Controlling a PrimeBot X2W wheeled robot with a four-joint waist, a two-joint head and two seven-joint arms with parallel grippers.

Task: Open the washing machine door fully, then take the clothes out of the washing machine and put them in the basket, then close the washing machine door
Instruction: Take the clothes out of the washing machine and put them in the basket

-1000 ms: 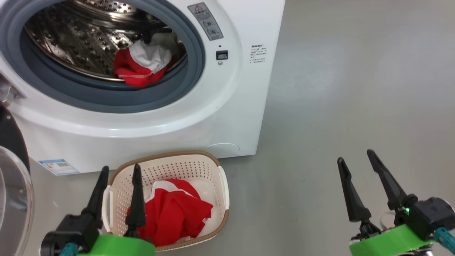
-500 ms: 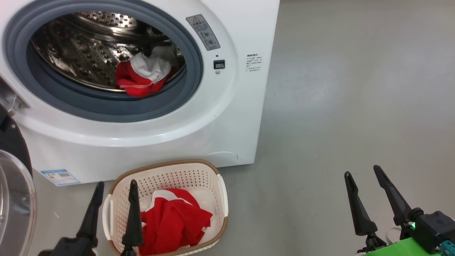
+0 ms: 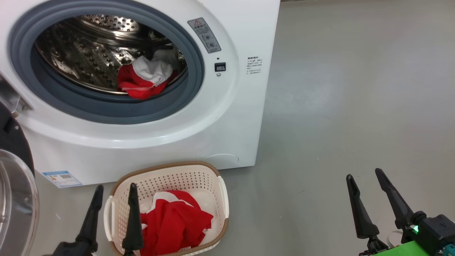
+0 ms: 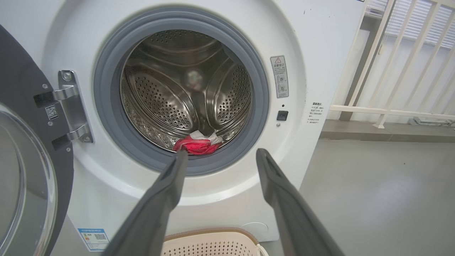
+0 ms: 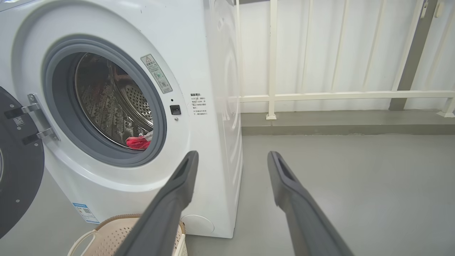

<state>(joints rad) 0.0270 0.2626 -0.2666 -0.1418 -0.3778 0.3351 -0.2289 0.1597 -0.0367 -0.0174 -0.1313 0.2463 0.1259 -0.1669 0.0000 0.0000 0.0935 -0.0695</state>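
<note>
Far left first: the door point(image 4: 28, 160) is swung wide open. The left wrist view gives you its hinge point(image 4: 67, 106) on the washer point(image 3: 213, 117) front, while the head view clips the door at the frame edge. Your left gripper point(image 3: 116, 186) sits low and near with its jaws spread wide and nothing between them. In the head view one finger falls left of the basket point(image 3: 167, 166) and the other falls over its inside. Can't tell if either finger touches it.

The basket stands on the floor point(image 3: 337, 106) just in front of the washer, below the opening. The head view looks down into it, and you can see red clothes point(image 3: 174, 224) lying inside. The wrist views catch the basket's rim.

A second red and white bundle point(image 3: 142, 80) lies at the front lip of the drum point(image 4: 177, 89), right of centre, against the grey gasket point(image 3: 106, 110). The left wrist view looks straight through to the drum's back wall.

Right of the washer you've got a wide stretch of grey floor. Your right gripper point(image 3: 364, 173) hangs over it, near and low, well apart from the washer, jaws wide and holding nothing. Its wrist view adds the washer's right side panel and a white railing point(image 5: 320, 95) on a raised kerb along the far edge of the floor.
</note>
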